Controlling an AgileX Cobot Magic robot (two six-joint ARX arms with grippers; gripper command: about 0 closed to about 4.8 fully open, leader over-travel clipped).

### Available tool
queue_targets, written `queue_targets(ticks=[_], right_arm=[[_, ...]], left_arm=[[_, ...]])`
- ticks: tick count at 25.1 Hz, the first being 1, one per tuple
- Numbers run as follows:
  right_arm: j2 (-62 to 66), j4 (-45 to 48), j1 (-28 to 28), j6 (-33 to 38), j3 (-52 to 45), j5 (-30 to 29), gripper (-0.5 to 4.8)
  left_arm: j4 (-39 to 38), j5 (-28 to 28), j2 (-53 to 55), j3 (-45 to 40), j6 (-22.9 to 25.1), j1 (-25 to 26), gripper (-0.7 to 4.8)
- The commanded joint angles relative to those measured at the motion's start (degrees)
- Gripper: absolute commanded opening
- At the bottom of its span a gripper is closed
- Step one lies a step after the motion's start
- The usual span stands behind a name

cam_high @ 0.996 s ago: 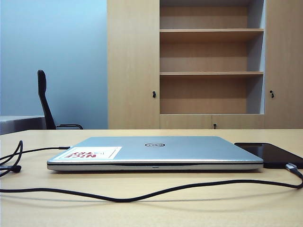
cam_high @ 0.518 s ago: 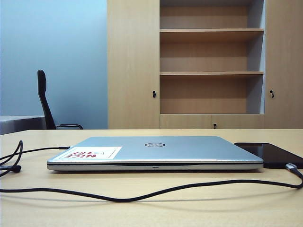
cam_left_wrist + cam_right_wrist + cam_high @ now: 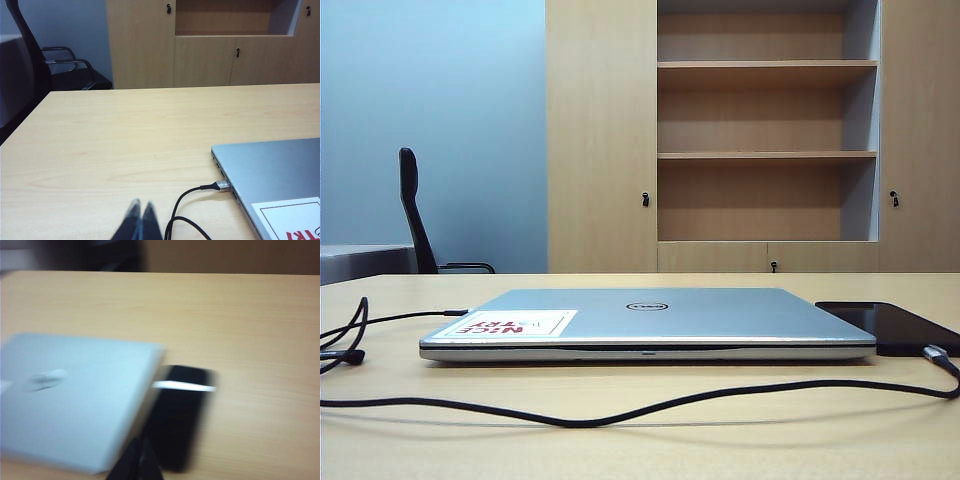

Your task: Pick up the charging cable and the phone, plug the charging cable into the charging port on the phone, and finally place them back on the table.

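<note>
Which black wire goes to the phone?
The long cable across the table's front: its silvery tip meets the phone on the right. The other wire goes into the laptop's left side.

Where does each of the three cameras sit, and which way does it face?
Exterior: low at table edge, facing the laptop, phone, charging cable and cupboards; no arm shows.
Left wrist: above the table, facing the laptop's corner; shut left gripper tips show.
Right wrist: blurred, above the laptop and phone; shut right gripper tips show.
All three share the laptop.
</note>
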Motion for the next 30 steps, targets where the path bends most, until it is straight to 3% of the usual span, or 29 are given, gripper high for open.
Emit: queue_targets(ticks=[1,8,16,23,26,30], right_arm=[[-4.2,8.9,-2.6,-2.6,-5.3,11.1,0.12],[-13.1,20.3,-9.7,-2.9,-16.5,9.8,0.12],[-13.1,25.6,-10.7,-2.6,-20.4,-0.1,0.12],[-13.1,25.2,-10.9,-2.6,-20.4,0.8,0.12],[-13.1,25.1,-10.9,-2.6,-20.4,5.4,0.12],[-13.1,25.1,-10.9,-2.6,-20.4,5.4,0.12]], left_arm=[[0.7,0.1,0.0,0.0,0.2,0.0,-0.04],[0.7,0.1,0.0,0.0,0.2,0.0,-0.04],[0.7,0.1,0.0,0.0,0.2,0.0,-0.04],[0.7,0.1,0.0,0.0,0.2,0.0,-0.04],[0.7,0.1,0.0,0.0,0.2,0.0,-0.04],[0.7,0.1,0.0,0.0,0.2,0.0,-0.04]])
